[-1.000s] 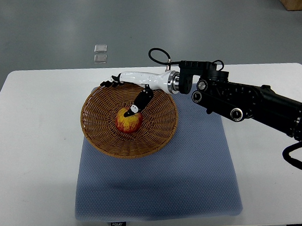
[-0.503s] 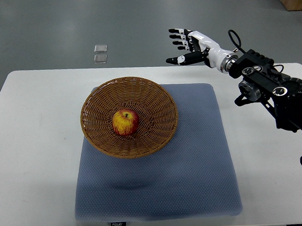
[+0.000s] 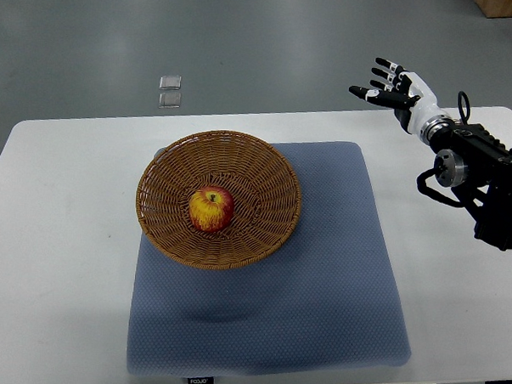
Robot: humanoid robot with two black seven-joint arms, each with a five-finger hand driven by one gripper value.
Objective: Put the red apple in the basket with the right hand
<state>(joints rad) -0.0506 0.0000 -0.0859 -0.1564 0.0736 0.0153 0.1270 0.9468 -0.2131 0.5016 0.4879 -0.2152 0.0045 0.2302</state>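
Red apple [image 3: 211, 209] sat upright at bottom of wicker basket [image 3: 165, 230], on blue mat [image 3: 320, 280] over desk [image 3: 59, 234]. Right hand [image 3: 395, 86] well apart beyond desk's far edge, fingers spread, holding nothing; placement judged done.

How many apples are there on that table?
1. The apple lies in the middle of the basket, which sits on the blue mat. The basket is shallow and open, so nothing seems hidden.

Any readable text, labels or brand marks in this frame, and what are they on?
One small white-on-black tag on the front edge of the blue mat: too small to read with certainty.
No print shows on the basket, apple, table or right hand.
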